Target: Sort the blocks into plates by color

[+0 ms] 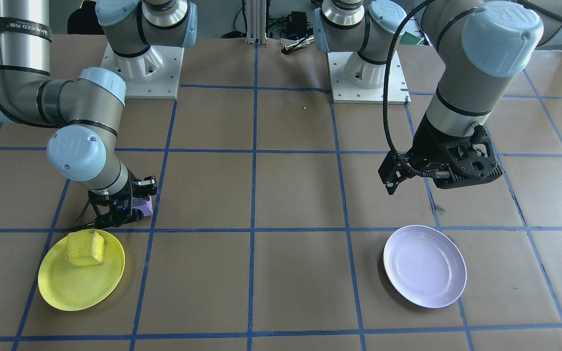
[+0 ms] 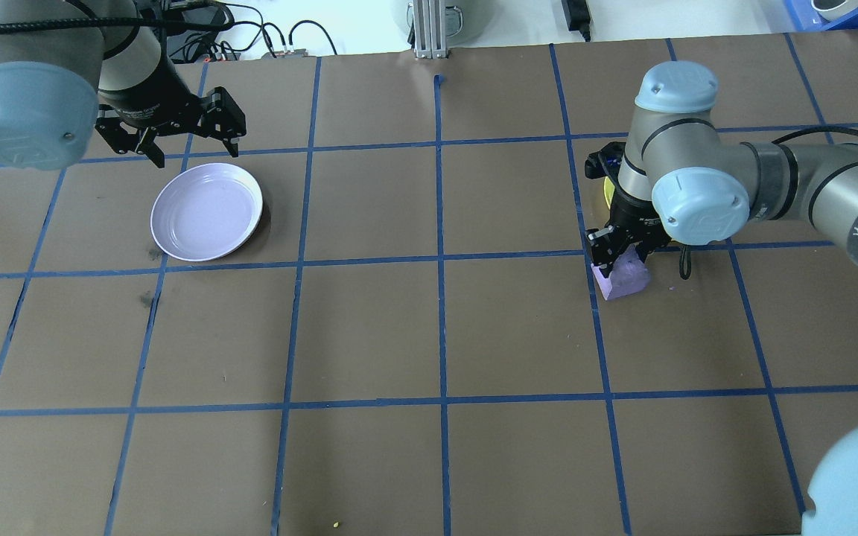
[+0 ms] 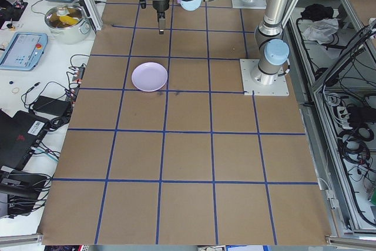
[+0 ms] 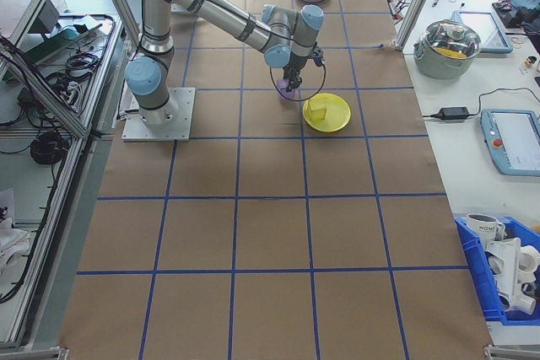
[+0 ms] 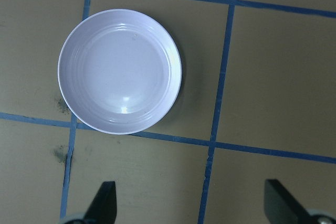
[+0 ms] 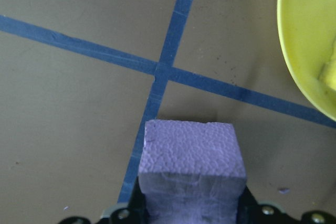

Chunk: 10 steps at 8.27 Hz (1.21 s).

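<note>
Right gripper point(image 2: 617, 257) fingers clamped on the purple block point(image 6: 191, 169) just above the table, just beside the yellow plate point(image 1: 61, 287) holding the yellow block point(image 1: 85, 248); left gripper point(image 2: 194, 152) fingers spread apart, hovering above the lavender plate point(image 2: 205, 211), nothing between them.

You get bright, even light from above in every view. Shadows are soft and short: a thin dark crescent hugs the lavender plate point(image 5: 119, 71), whose glossy middle carries a small white glare spot. The purple block point(image 6: 192, 169) is sharp enough to show its grain, while the brown surface point(image 1: 295, 273) stays matte and free of glare.
</note>
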{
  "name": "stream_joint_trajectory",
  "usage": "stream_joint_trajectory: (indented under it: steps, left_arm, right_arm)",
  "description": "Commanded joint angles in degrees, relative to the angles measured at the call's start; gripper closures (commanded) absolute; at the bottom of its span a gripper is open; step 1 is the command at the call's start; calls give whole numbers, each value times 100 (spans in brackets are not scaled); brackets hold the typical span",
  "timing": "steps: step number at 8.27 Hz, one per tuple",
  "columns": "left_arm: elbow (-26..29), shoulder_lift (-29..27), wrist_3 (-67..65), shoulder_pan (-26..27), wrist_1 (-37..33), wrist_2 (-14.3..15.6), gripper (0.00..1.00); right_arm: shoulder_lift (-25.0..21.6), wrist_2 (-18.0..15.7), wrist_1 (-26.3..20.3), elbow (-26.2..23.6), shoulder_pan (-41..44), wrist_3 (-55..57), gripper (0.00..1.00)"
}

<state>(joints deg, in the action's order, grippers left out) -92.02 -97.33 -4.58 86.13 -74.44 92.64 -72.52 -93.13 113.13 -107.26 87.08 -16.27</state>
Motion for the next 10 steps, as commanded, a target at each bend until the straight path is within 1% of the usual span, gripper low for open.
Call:
stream_joint_trajectory:
  steps: [1, 2, 3, 4, 5, 6, 7, 8, 9, 10]
  left_arm:
    - [0, 4, 1, 0, 0, 0, 0]
    - [0, -5, -8, 0, 0, 0, 0]
    - [0, -5, -8, 0, 0, 0, 0]
    - [0, -5, -8, 0, 0, 0, 0]
    - [0, -5, 1, 0, 0, 0, 0]
    - [0, -14, -8, 0, 0, 0, 0]
    - [0, -14, 1, 0, 0, 0, 0]
    - [0, -14, -8, 0, 0, 0, 0]
    - [0, -14, 1, 0, 52, 0, 0]
    - [0, -31, 1, 0, 79, 0, 0]
  right_arm:
    - [-358, 216, -589, 179, 561, 1638, 93]
    - [-377, 243, -564, 187, 921, 2663, 93]
    - [-360, 251, -520, 222, 1316, 3082, 93]
    - [-247, 286, -502, 336, 1651, 3130, 93]
    - [-89, 417, -493, 572, 1993, 3574, 93]
    - [191, 593, -519, 966, 2249, 4144, 93]
    - [420, 612, -537, 1327, 2547, 4498, 93]
    - [570, 612, -511, 1495, 2925, 4588, 93]
    - [659, 595, -493, 1488, 3050, 4432, 93]
    - [695, 603, -476, 1401, 3051, 3935, 91]
